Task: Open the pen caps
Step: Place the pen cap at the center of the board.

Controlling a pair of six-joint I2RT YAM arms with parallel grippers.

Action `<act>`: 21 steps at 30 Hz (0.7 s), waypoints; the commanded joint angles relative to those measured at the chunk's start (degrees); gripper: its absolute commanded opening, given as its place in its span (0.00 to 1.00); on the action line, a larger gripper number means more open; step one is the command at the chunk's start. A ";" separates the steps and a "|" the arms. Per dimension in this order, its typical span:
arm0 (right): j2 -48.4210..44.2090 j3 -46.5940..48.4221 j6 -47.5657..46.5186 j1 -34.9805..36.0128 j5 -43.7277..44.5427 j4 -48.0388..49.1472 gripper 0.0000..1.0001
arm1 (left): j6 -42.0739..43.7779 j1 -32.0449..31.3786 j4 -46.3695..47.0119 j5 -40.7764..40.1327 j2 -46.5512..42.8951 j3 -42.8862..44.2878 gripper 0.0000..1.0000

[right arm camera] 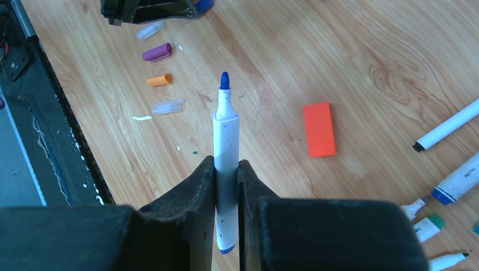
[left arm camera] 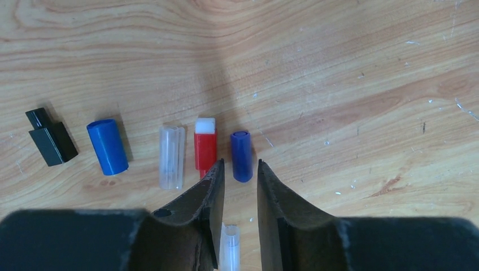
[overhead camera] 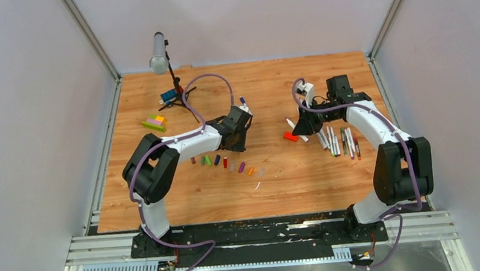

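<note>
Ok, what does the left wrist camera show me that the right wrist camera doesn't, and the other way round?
Only the left wrist: a row of loose caps just ahead of the left gripper's parted jaws: black cap, blue cap, clear cap, red cap. Only the right wrist: the right gripper clamped on an uncapped blue pen, the orange-red block, a purple cap, an orange cap and more pens at the right. Both: the wooden table, the left gripper at the right wrist view's top edge, and probably the dark blue cap beside it.
</note>
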 commanded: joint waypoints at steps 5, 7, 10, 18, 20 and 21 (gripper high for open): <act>-1.82 0.03 1.02 -3.46 0.31 3.30 0.01 | 0.32 -0.19 4.97 1.65 -11.84 -4.76 0.40; -1.70 0.30 1.64 -5.22 2.78 4.43 0.02 | -0.02 -0.24 7.41 2.31 -15.59 -8.44 0.45; -0.11 1.47 1.86 -7.99 7.93 5.79 0.03 | -0.13 -0.20 10.55 2.74 -21.42 -14.53 0.51; 12.06 13.22 -3.84 -13.45 20.40 2.92 0.06 | 0.28 -0.10 13.76 -2.74 -37.92 -27.07 0.78; 15.39 16.85 -5.19 -14.07 22.73 1.66 0.08 | -0.02 -0.02 15.03 -4.19 -41.86 -30.37 0.90; 17.04 18.82 -5.83 -14.10 23.89 0.84 0.09 | -0.55 -0.02 15.40 -5.19 -43.65 -31.82 0.97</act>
